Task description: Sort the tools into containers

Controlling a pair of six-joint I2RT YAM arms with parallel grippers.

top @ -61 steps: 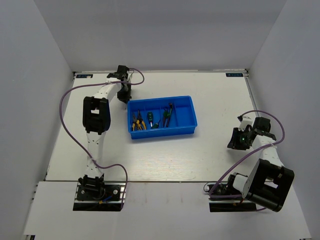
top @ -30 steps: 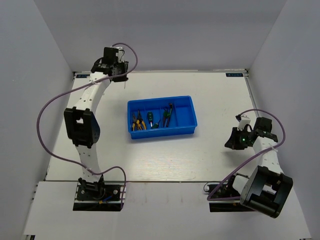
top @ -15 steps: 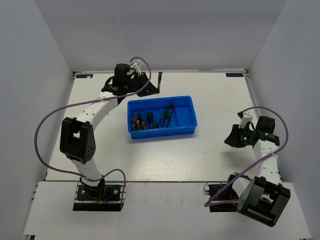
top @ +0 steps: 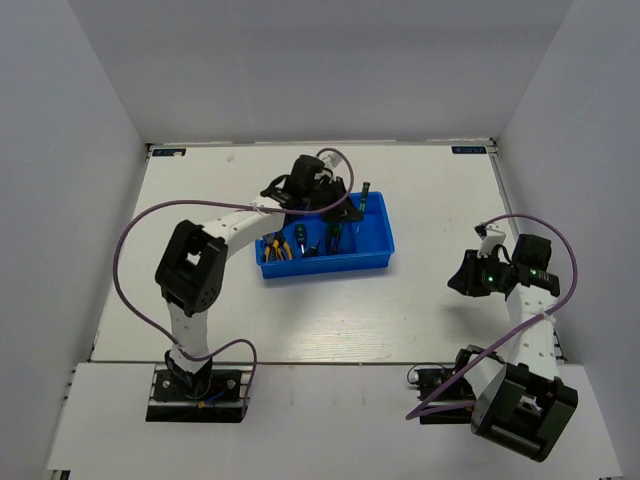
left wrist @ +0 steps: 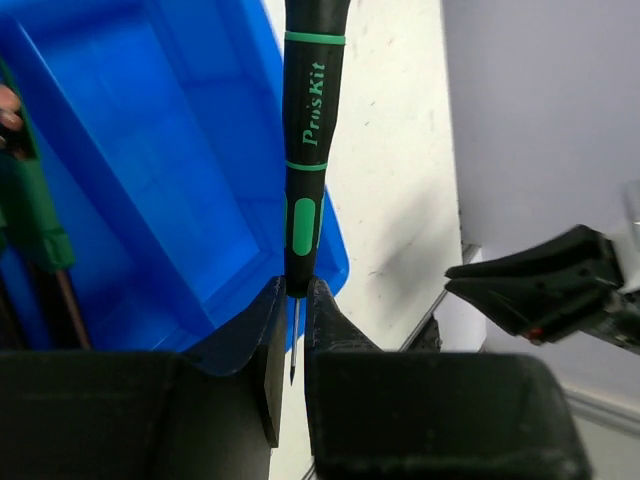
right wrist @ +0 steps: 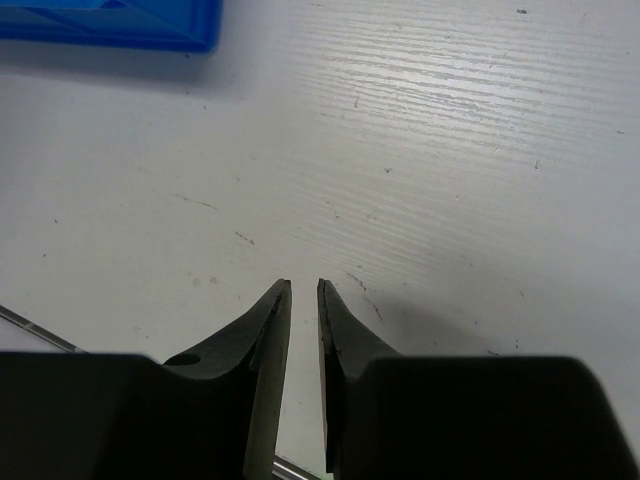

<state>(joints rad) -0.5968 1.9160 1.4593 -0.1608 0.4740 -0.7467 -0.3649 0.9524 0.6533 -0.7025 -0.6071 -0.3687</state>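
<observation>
The blue tray (top: pixel 385 243) lies mid-table, with yellow-and-black pliers (top: pixel 272 246) in its left compartment, a green-handled screwdriver (top: pixel 299 238) in the second, and dark tools (top: pixel 337 227) in the third. My left gripper (top: pixel 350 208) is shut on a thin dark driver (top: pixel 364 196) with green bands, above the tray's right end. In the left wrist view the driver (left wrist: pixel 310 130) sticks out from the gripper (left wrist: pixel 296 290) over the tray's right compartment (left wrist: pixel 170 150) and its wall. My right gripper (top: pixel 462 280) is empty, its jaws almost touching, low over the bare table (right wrist: pixel 304 285).
White walls enclose the table on three sides. The tray's corner (right wrist: pixel 120 25) shows at the top left of the right wrist view. A green handle (left wrist: pixel 35 210) shows at the left edge of the left wrist view. A purple cable loops beside each arm.
My left arm has swung from the table's back left to above the tray's right end, carrying the driver. My right arm has shifted only slightly.
</observation>
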